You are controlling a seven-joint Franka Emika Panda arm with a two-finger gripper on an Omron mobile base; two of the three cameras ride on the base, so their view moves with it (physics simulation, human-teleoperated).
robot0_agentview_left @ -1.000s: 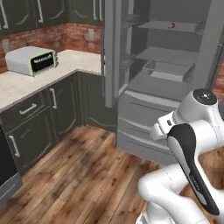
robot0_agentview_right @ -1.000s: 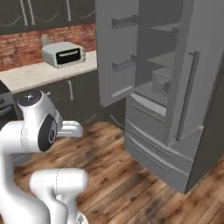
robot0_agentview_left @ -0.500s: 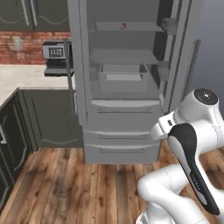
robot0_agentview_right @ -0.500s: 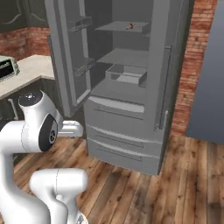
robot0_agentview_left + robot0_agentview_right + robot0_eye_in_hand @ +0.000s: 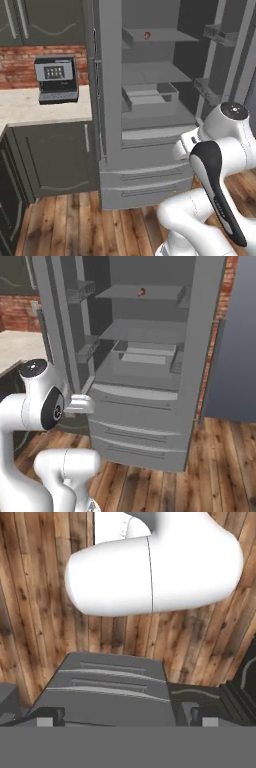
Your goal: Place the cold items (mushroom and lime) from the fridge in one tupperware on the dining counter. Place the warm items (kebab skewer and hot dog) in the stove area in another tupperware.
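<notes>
Hand: the two dark fingertips of the hand stand wide apart at the bottom of the hand view, released and carrying nothing; they look down on the brown wooden plank floor and the fridge's grey lower drawer fronts.
Arm: folded close to the base, well apart from the shelves.
Fridge: tall grey open-doored fridge, with grey shelves and a shallow grey bin on the compartment's floor.
Task's thing: a small reddish item lies on the top shelf; too small to tell whether it is the mushroom or the lime.
Surface: pale stone surface to the left, carrying a dark grey coffee machine.
Step in hand: judged to be the approach to the fridge.
Good practice: square the base to the opening, raise the hand to top-shelf height, keep it released, enter between the doors without brushing the door racks.
</notes>
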